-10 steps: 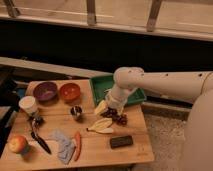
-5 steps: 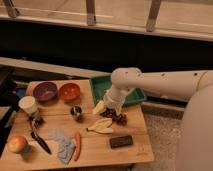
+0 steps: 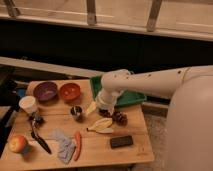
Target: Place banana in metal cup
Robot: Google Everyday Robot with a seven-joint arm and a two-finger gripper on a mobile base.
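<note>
The banana (image 3: pixel 101 125) is pale yellow and curved, and lies flat on the wooden table (image 3: pixel 100 152) near the middle. The metal cup (image 3: pixel 76 112) is small and shiny and stands upright just left of it, in front of the orange bowl. My gripper (image 3: pixel 93 108) hangs from the white arm, with its pale yellow tip between the cup and the banana. It is a little above and behind the banana and holds nothing that I can see.
A purple bowl (image 3: pixel 46 91) and an orange bowl (image 3: pixel 69 91) stand at the back left, a white cup (image 3: pixel 28 104) left of them. A green tray (image 3: pixel 131 98) is behind the arm. A dark lumpy object (image 3: pixel 119 118), a black block (image 3: pixel 121 141), a carrot (image 3: pixel 77 145), a grey cloth (image 3: pixel 62 146) and an apple (image 3: pixel 18 144) lie around.
My gripper has shifted a little to the left, toward the metal cup. The banana and the cup have not moved.
</note>
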